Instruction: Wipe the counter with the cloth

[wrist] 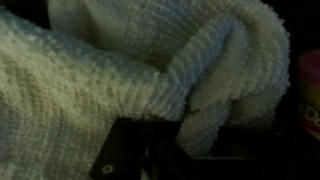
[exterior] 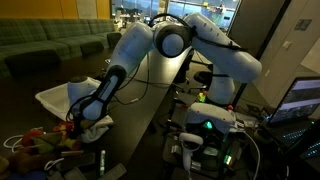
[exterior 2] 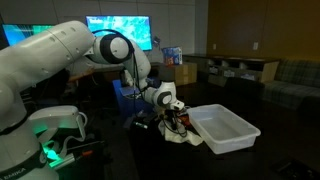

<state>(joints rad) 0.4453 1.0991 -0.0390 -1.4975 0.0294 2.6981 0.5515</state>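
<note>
We are looking at the pincer point(wrist: 150, 150) with its jaws pressed fully together, and it is gripping the cloth point(wrist: 120, 70). In the wrist view the cream, knobbly fabric is filling almost the whole picture and is bunching into a thick fold right at the dark fingertips.

In both exterior views the arm is reaching down, so the pincer point(exterior: 82, 113) is hanging low over the dark worktop point(exterior: 150, 105), with the cloth point(exterior: 97, 123) showing as a pale patch under it. Seen from the opposite side, the pincer point(exterior 2: 174, 118) is pointing downward and the cloth point(exterior 2: 183, 136) is lying on the worktop point(exterior 2: 205, 162) just below it.

The white tub point(exterior 2: 240, 135) is standing just beside the cloth, and its rim point(exterior: 52, 98) is showing close behind the arm. Small colourful toys point(exterior: 40, 140) and cords are crowding the worktop near the pincer. A pink thing point(wrist: 308, 90) is sitting at the edge of the wrist view, close to the fold of cloth; we cannot tell what it is.
</note>
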